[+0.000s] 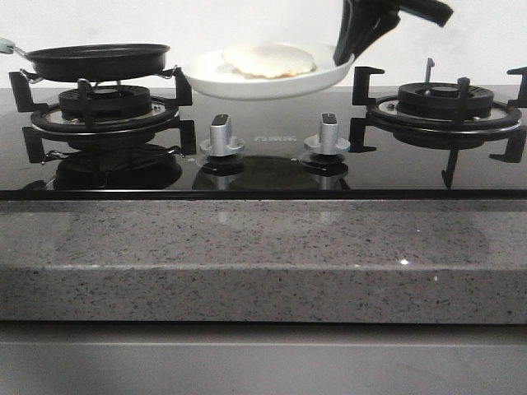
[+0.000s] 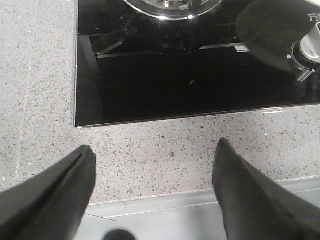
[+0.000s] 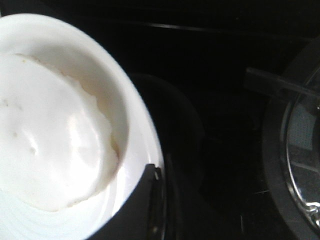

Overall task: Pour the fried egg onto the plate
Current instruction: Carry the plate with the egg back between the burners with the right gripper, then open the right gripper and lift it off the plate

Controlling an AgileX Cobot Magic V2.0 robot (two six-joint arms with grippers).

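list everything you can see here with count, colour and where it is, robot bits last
round fried egg: 1, pale cream-white, lying on the plate
shallow glossy plate: 1, white, held above the hob's middle rear
round frying pan: 1, black, on the left burner
gas burners with pan supports: 2, black, left and right of the hob
control knobs: 2, silver, hob centre front
glass hob: 1, glossy black, set into the counter
speckled stone counter: 1, grey, in front of the hob
left pincer: 1, black, open over the counter edge
right pincer: 1, black, gripping the plate's right rim
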